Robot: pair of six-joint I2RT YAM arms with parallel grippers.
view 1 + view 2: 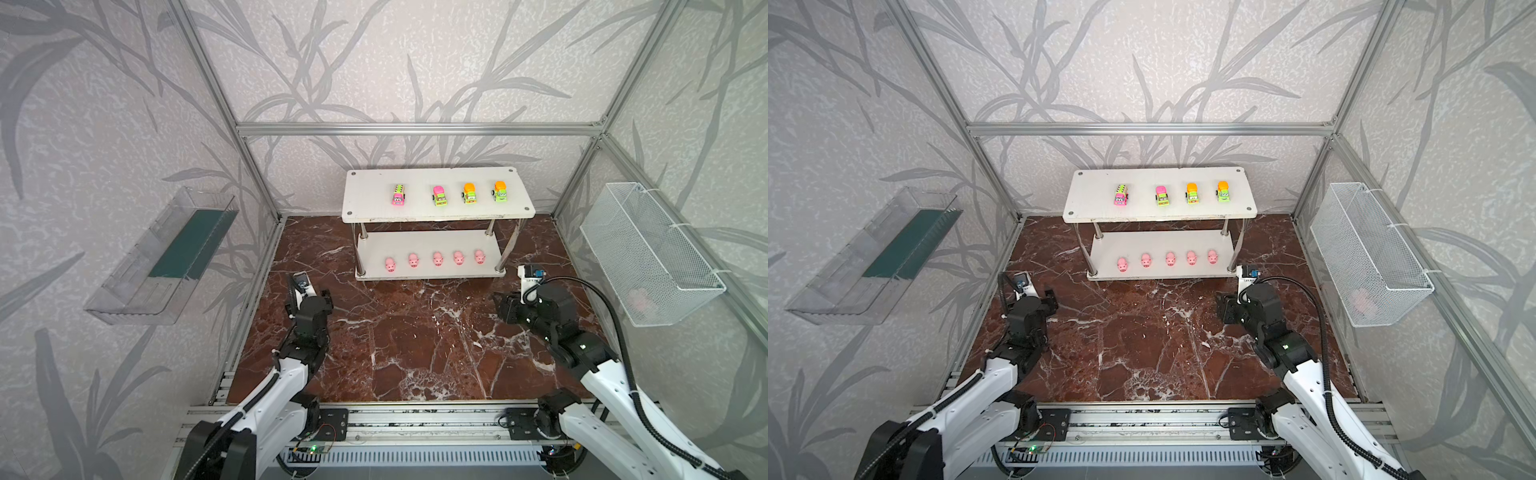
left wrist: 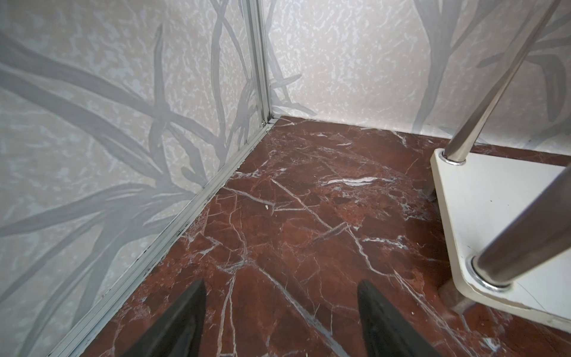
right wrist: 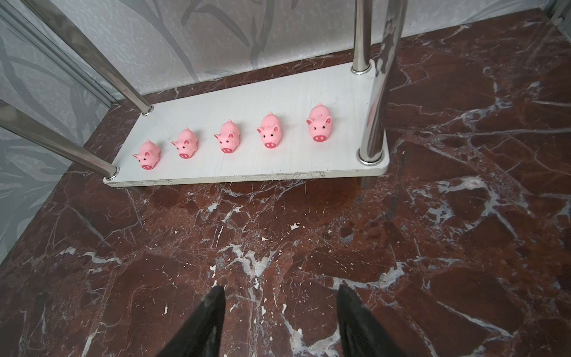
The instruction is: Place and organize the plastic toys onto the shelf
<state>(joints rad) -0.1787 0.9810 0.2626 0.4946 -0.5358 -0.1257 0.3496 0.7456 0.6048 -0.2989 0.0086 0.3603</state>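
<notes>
Both arms enter from the bottom edge in both top views, one from each lower corner. On the left of centre, the left gripper (image 2: 281, 289) has its fingers spread with nothing between them, over bare red marble tabletop (image 1: 415, 332). Right of centre, the right gripper (image 3: 281, 289) is likewise spread and empty, facing the lower board. Beyond them, at centre frame near the back wall, stands the shelf (image 1: 436, 217). On the lower board, five pink pigs (image 1: 437, 258) sit in one row, apart, snouts toward the camera. On the upper board, four toy cars (image 1: 440, 196) sit in one row, the leftmost set off by a wider gap. A clear tray (image 1: 162, 257) hangs on the left wall and a wire basket (image 1: 648, 257) on the right wall.
</notes>
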